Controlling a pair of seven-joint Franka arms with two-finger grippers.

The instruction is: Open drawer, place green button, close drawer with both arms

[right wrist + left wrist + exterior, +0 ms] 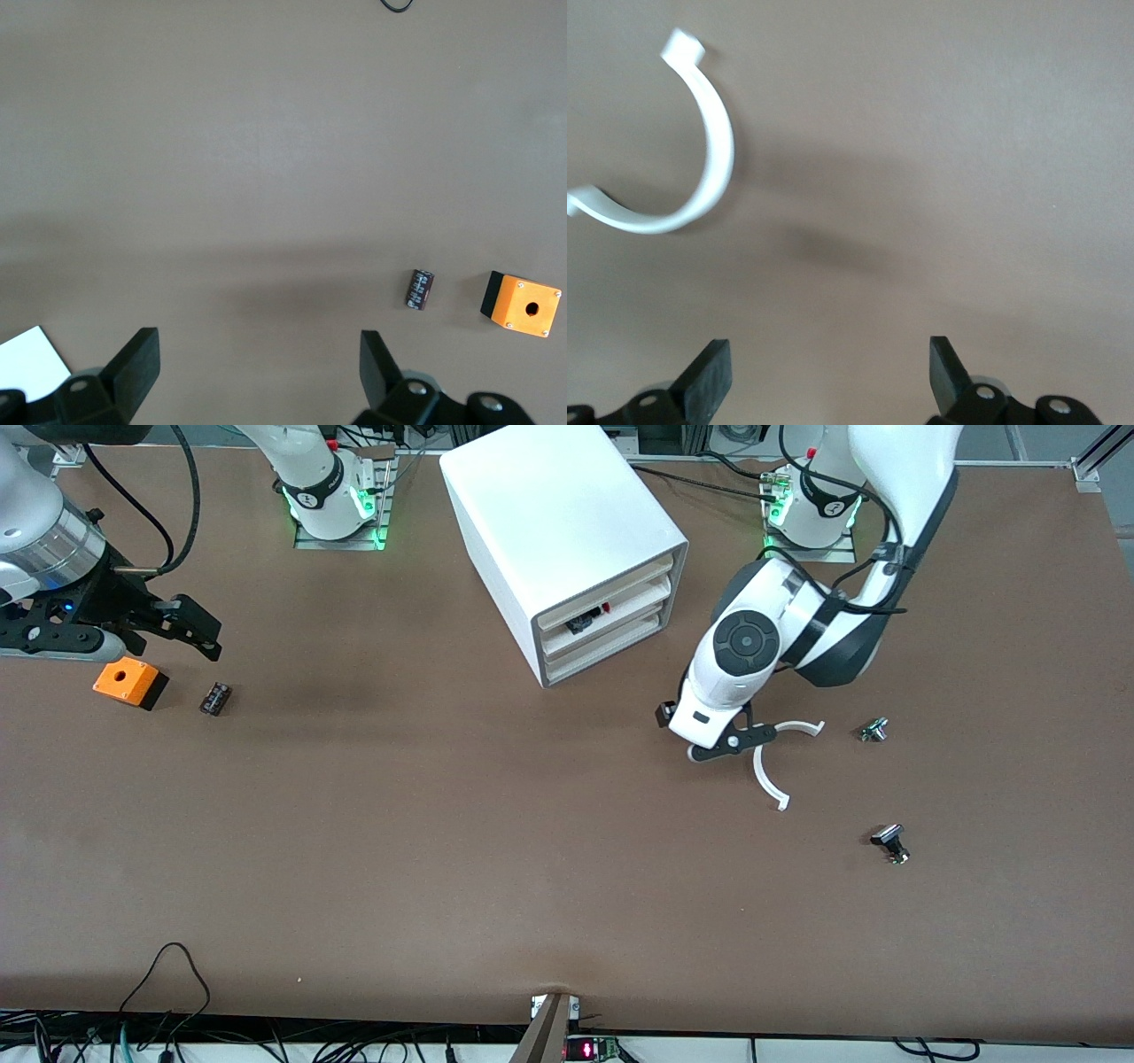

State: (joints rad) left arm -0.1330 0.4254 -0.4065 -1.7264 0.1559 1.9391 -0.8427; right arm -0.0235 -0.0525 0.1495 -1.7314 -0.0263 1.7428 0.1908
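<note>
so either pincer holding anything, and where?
Nothing held. Left pincer open over bare table beside the white clip; right pincer open above the orange box.

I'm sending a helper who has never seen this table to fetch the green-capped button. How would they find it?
Start at the white cabinet and go toward the left arm's end of the table, past the left gripper and the curved white clip. The green-capped button lies there; the black flat-capped button lies nearer the front camera.

I see even, soft overhead light on the brown tabletop [496, 850], with faint diffuse shadows. The white cabinet [554, 522] top is bright, nearly washed out. Green lamps glow at the arm bases beside it. Both wrist views look slightly soft.
</note>
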